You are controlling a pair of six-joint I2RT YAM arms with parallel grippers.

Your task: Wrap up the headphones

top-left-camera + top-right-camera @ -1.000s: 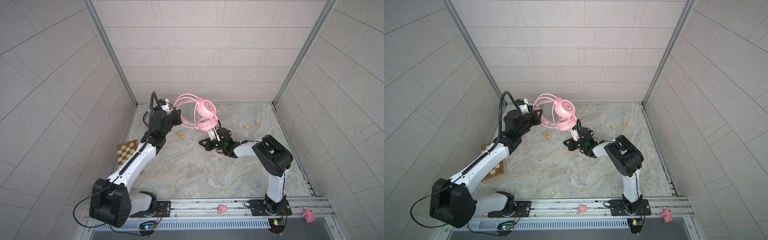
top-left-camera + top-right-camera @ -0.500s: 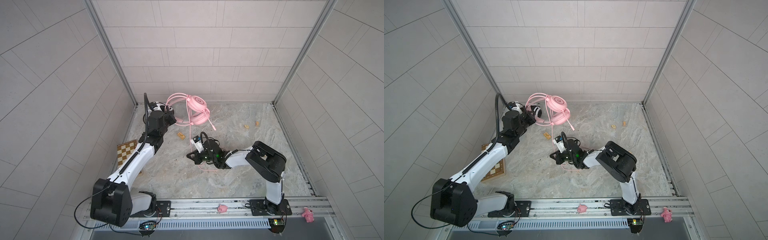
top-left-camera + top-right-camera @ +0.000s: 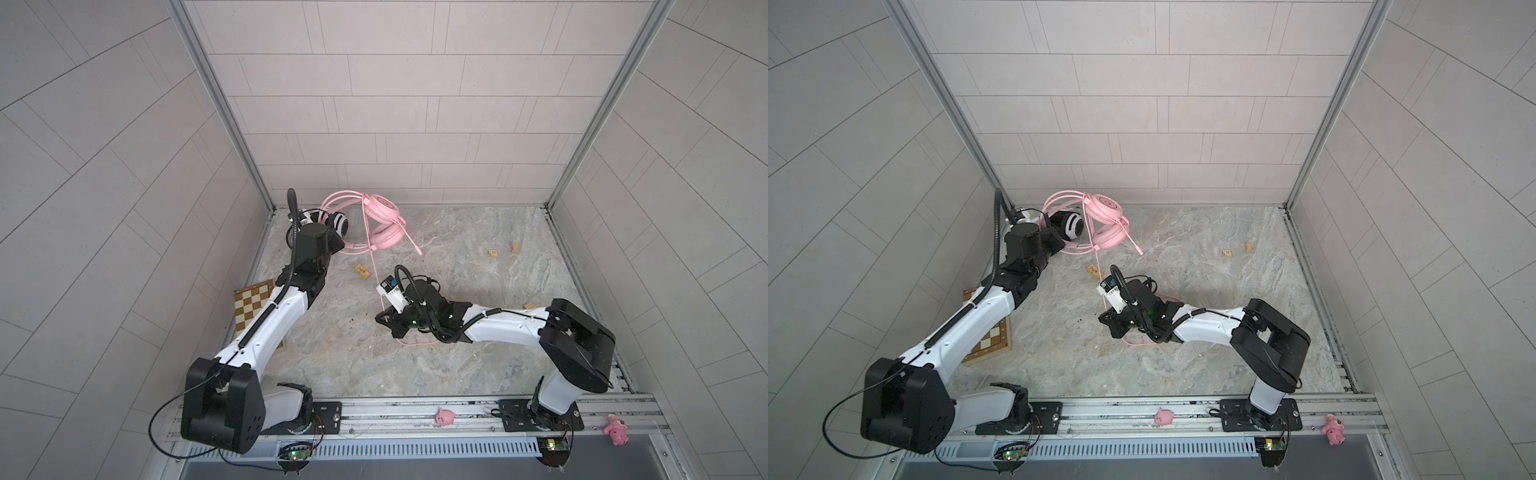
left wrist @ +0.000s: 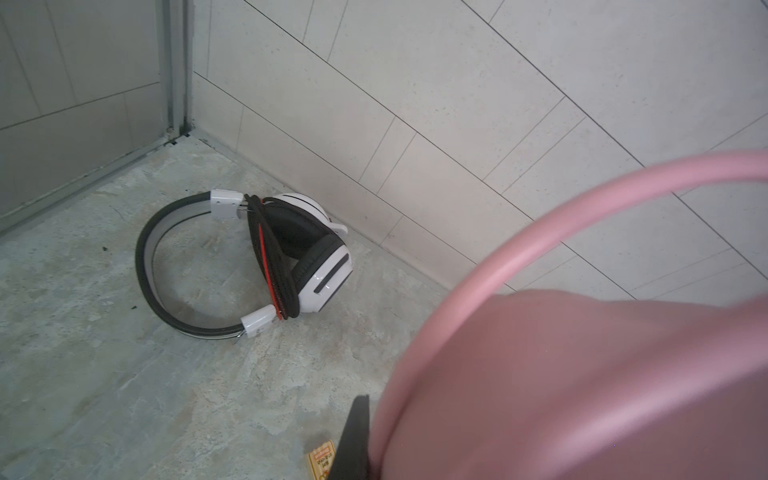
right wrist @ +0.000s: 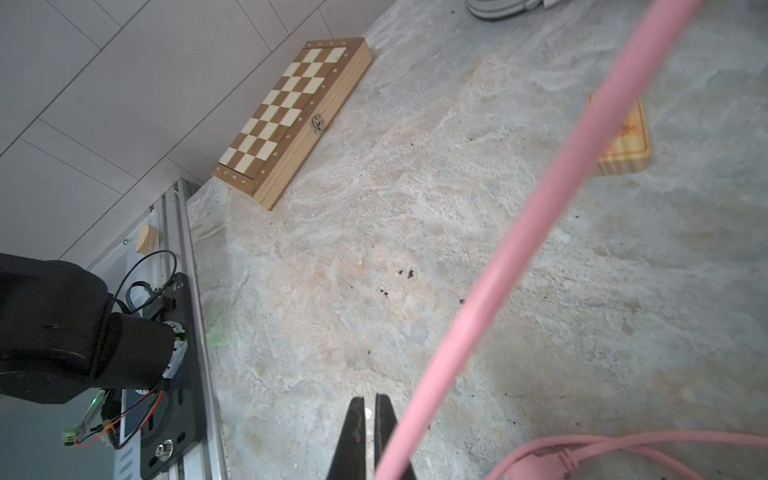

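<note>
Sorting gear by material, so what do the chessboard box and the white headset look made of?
Chessboard box: wood, matte, with visible grain on its side and a small metal-looking clasp. White headset: probably glossy plastic cups, judging by their sheen; the black pads look like soft leatherette, uncertain.

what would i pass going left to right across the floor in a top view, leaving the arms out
chessboard → white striped headphones → pink headphones → wooden block → second wooden block
</note>
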